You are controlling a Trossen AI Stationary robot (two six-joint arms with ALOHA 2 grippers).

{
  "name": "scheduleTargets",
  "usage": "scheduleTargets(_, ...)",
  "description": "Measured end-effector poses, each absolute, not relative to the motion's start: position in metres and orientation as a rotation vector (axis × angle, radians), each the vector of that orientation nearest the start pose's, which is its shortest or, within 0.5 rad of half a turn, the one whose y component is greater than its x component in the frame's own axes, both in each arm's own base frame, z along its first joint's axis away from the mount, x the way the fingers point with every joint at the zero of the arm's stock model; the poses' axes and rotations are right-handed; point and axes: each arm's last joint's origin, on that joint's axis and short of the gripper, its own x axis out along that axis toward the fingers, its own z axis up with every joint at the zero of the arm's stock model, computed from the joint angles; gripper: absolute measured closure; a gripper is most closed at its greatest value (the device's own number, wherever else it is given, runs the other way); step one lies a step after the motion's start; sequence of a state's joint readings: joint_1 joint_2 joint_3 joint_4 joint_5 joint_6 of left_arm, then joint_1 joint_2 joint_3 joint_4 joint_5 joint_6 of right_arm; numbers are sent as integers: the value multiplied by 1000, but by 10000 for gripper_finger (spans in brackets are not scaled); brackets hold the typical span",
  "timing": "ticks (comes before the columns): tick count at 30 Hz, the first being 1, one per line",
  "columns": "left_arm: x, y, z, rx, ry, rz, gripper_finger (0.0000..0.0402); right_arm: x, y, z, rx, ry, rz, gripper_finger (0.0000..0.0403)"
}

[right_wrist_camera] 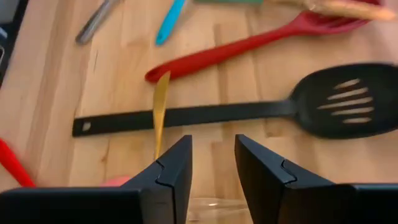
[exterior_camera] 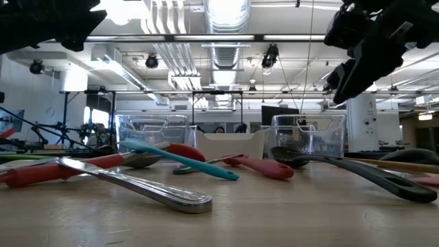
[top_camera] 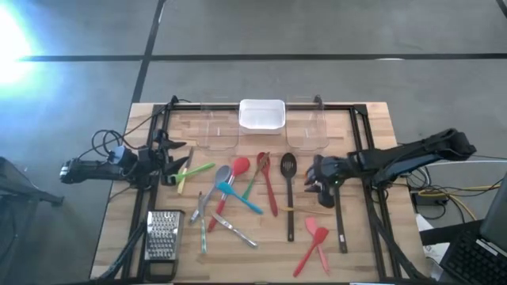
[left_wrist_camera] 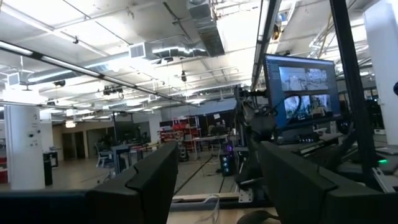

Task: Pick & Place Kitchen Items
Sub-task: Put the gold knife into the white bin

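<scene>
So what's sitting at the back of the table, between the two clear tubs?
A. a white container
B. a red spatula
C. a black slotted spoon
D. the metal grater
A: from above, the white container sits at the table's far edge between the two clear tubs; the grater lies at the near left corner.

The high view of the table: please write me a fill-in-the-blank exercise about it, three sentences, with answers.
1. The white container stands between two ____ bins.
2. The metal grater lies nearest the ____ gripper.
3. The right gripper hovers over a ____ slotted spoon, holding nothing.

Answers: clear; left; black
</scene>
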State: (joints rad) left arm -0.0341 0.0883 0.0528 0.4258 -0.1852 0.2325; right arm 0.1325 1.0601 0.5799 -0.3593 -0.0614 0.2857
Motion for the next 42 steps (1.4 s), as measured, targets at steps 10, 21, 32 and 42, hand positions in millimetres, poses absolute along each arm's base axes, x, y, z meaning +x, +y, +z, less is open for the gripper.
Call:
scheduleTargets(10, 94, 2, 212, 207, -351, 195, 172, 214, 49, 169, 250, 1019, 77, 255)
scheduleTargets(21, 93, 2, 215, 270, -358, 210, 172, 226, 71, 137, 270, 1113, 114, 265)
scheduleTargets(32, 93, 3, 215, 286, -364, 233, 172, 235, 75, 118, 299, 1143, 107, 289)
scheduleTargets(42, 93, 3, 215, 283, -362, 243, 172, 237, 75, 125, 298, 1122, 113, 384)
